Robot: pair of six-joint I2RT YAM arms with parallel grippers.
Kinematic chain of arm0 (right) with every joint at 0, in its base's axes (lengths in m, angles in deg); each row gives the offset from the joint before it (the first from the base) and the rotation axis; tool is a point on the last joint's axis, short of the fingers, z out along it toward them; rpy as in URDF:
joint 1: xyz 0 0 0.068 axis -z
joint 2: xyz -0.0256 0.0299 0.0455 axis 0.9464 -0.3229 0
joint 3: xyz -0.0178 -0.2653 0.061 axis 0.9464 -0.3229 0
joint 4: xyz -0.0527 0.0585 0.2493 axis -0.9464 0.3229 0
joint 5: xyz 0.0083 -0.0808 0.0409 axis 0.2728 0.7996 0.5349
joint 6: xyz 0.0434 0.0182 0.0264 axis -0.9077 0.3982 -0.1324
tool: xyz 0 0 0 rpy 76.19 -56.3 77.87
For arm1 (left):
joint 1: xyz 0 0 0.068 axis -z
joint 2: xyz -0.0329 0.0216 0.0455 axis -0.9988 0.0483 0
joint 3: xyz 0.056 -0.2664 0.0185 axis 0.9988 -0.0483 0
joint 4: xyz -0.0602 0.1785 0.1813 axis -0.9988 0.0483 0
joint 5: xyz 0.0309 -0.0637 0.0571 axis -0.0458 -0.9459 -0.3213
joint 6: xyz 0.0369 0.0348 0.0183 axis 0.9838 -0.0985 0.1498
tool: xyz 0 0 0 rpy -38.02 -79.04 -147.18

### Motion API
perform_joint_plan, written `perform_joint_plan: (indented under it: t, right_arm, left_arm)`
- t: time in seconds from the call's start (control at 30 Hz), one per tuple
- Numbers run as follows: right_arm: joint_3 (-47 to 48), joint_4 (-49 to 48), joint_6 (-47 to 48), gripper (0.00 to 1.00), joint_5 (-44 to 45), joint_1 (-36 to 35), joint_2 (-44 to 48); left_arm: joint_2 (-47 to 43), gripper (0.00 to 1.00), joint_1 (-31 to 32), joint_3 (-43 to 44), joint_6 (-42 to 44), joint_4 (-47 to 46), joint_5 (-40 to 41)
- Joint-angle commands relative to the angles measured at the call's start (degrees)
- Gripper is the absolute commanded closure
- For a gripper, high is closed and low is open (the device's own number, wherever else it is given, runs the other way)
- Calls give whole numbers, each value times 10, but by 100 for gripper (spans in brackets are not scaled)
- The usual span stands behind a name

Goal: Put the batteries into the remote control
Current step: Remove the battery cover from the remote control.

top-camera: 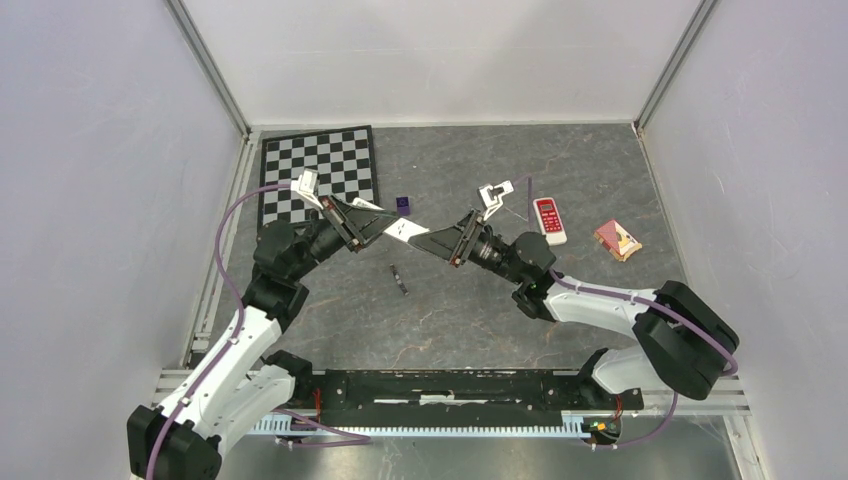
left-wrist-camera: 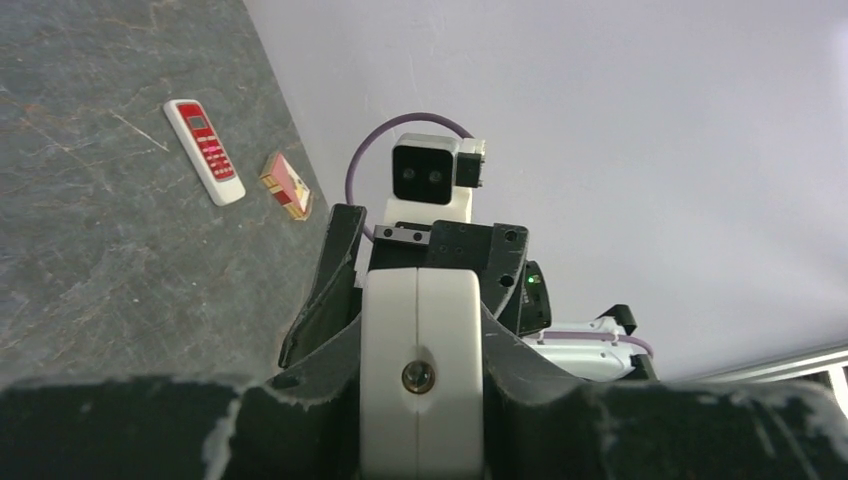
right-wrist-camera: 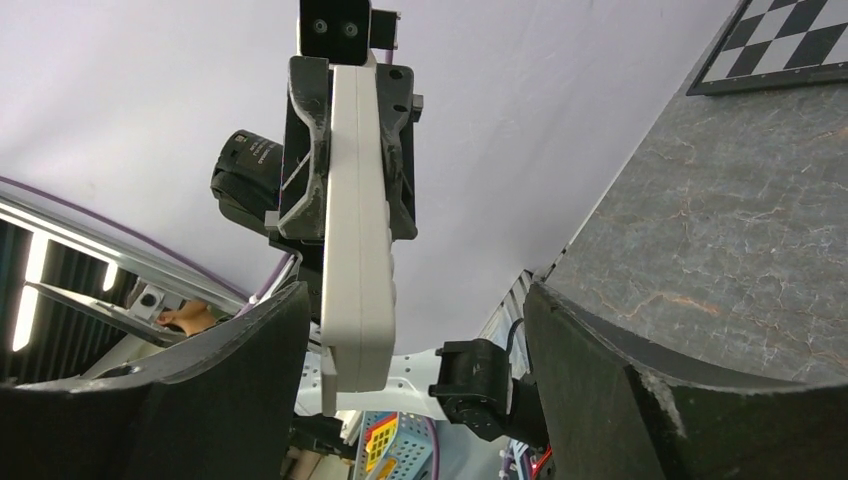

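the left end effector [top-camera: 372, 226] is clamped on the remote control [top-camera: 400, 229], its two dark fingers [left-wrist-camera: 320, 320] pressed against both long sides of the white bar. the remote is held above the desk [top-camera: 480, 320], near the middle of the scene. its free end points right, toward the other arm.

the right end effector [top-camera: 437, 245] meets that free end from the right with its jaws wide apart. in the right wrist view the white bar hangs between the two dark fingers [right-wrist-camera: 210, 390], with a clear gap on each side, so this end effector has hold of nothing.

the batteries [top-camera: 400, 280] lie on the desk just nearer than the held remote, below where the two end effectors meet. they show as one slim dark shape, too small to tell whether it is one cell or two.

a small purple cube [top-camera: 403, 206] sits on the desk just beyond the remote. a checkerboard mat [top-camera: 320, 175] lies at the far left. a red-faced remote [top-camera: 548, 220] lies to the right of the right end effector. farther right is a small red and yellow packet [top-camera: 618, 240].
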Motion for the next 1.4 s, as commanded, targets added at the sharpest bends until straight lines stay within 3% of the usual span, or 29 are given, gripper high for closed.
perform_joint_plan:
  t: [0.0, 0.3, 0.53, 0.67, 0.97, 1.1, 1.37]
  right_arm:
    - [-11, -27, 2, 16, 11, 4, 12]
    - [-54, -17, 32, 15, 40, 15, 51]
    - [-30, 70, 50, 40, 32, 15, 40]
    - [-17, 121, 74, 46, 35, 15, 51]
    - [-5, 129, 66, 65, 16, 15, 49]
    - [5, 130, 56, 80, 1, 15, 48]
    - [28, 130, 40, 100, -16, 15, 29]
  left_arm:
    - [-2, 98, -1, 12, 63, 19, 15]
    - [-6, 98, -1, 26, 136, 86, 18]
    - [-10, 98, -1, 29, 163, 96, 13]
    - [-8, 98, -1, 27, 166, 95, 20]
    - [-20, 98, -1, 32, 191, 130, 46]
    - [-28, 98, 0, 37, 211, 165, 77]
    - [-31, 98, 0, 39, 225, 191, 104]
